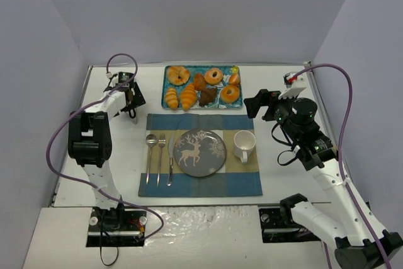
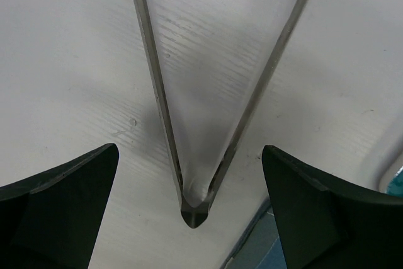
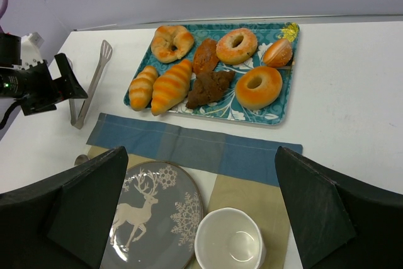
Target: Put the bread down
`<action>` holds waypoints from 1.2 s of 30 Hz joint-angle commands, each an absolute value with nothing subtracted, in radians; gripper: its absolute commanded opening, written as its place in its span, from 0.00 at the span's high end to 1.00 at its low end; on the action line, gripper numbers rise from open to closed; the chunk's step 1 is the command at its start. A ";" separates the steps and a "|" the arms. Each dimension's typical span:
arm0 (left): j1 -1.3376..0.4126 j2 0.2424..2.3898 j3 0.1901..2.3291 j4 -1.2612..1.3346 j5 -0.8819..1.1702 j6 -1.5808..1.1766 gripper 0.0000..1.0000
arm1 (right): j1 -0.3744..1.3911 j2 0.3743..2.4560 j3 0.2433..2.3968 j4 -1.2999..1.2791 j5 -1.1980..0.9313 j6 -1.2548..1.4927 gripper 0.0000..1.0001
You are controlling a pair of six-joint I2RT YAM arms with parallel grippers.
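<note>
Left gripper [image 1: 131,99] hung low, jaws wide apart on either side of the tongs [image 2: 192,211]. Bread [image 3: 170,86] sat on the tray [image 3: 214,110], far side. Right gripper [image 3: 200,152] hovered near the tray, jaws spread, empty.

So the left arm [image 1: 91,133] stretches up along the left side of the placemat [image 1: 239,184]. Its left gripper [image 1: 130,97] sits just past the mat's far-left corner and points down, with the jaws spread wide in the wrist cam [image 2: 189,155]. The right arm [image 1: 315,149] comes in from the near right, elbow bent. The right gripper [image 1: 257,103] is parked just beyond the mat's far-right corner, tilted down toward it, jaws wide apart too [image 3: 201,155] and nothing between them.
</note>
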State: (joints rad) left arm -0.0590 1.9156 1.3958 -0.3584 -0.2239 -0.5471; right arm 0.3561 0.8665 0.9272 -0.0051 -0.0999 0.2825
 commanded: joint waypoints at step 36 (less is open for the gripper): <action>-0.005 2.137 1.695 -0.453 -0.175 -0.560 0.05 | 0.367 0.868 0.951 0.061 -0.103 0.264 0.00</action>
State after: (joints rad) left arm -0.0121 2.1552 1.6408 -0.4392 -0.1721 -0.5573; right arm 0.3611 0.8665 0.9272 -0.0051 -0.1005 0.2821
